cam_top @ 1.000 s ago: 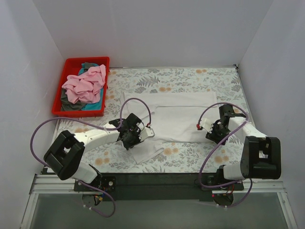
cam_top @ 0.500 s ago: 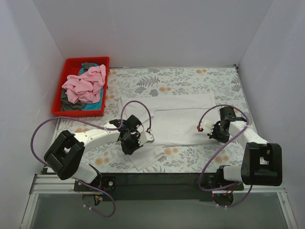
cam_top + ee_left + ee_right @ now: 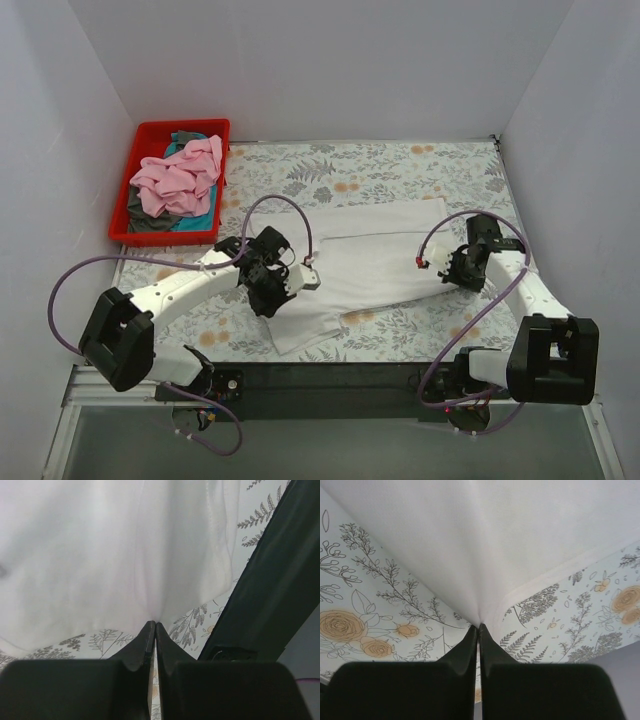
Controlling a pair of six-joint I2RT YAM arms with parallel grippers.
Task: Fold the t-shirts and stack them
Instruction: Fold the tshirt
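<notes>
table (image 3: 400, 160): floral-patterned | on it: white t-shirt (image 3: 370, 255), red bin (image 3: 160, 127)

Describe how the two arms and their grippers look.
Both the left arm and right arm have white links and bulky black joint housings. A purple cable loops loosely along each. The left gripper and right gripper have black, wedge-shaped fingers narrowing to thin tips. A small red connector shows by the right wrist.
</notes>
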